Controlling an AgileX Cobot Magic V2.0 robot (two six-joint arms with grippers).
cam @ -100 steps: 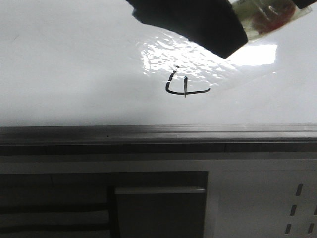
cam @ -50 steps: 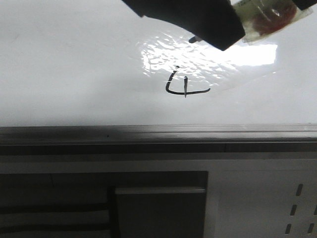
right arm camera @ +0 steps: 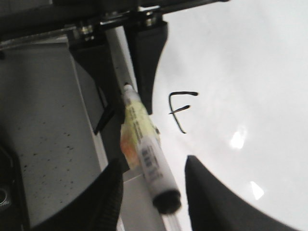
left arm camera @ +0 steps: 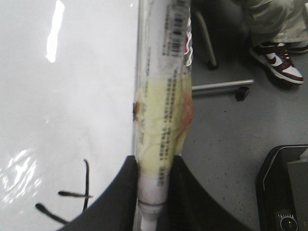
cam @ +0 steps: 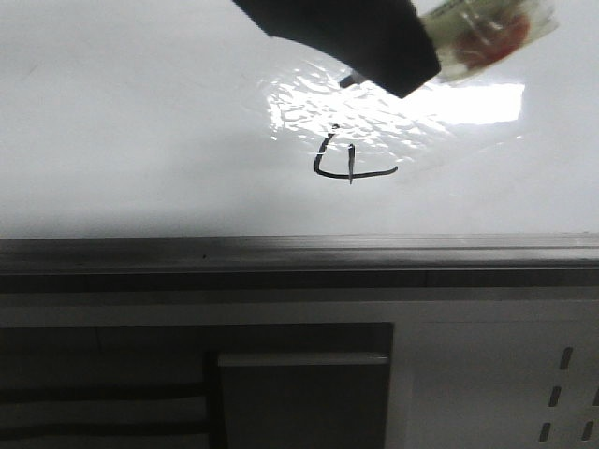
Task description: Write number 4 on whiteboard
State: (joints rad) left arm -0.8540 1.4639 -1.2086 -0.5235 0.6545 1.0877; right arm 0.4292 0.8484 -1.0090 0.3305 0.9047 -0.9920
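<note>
The number 4 (cam: 351, 161) is drawn in thin black strokes on the glossy whiteboard (cam: 140, 122), just under a bright rippled reflection. My left gripper (cam: 393, 70) hangs above the figure, shut on a white marker (cam: 487, 37) with a yellow and red label. Its tip (cam: 348, 79) is off the board. In the left wrist view the fingers (left arm camera: 126, 197) clamp the marker (left arm camera: 163, 96), with the 4 (left arm camera: 72, 195) beside them. My right gripper (right arm camera: 154, 161) is open, and the marker's black end (right arm camera: 166, 202) sits between its fingers without touching. The 4 (right arm camera: 180, 110) shows beyond.
A grey metal rail (cam: 281, 253) edges the board near me, with a dark-panelled cabinet (cam: 299, 393) below it. Past the board's side edge lie grey floor, a chair leg with caster (left arm camera: 226, 86), a person's shoe (left arm camera: 279, 62) and a black device (left arm camera: 284, 192).
The left gripper and marker have moved slightly to the left, still above the 4. The marker tip now shows clear of the gripper. The 4 is unchanged.
</note>
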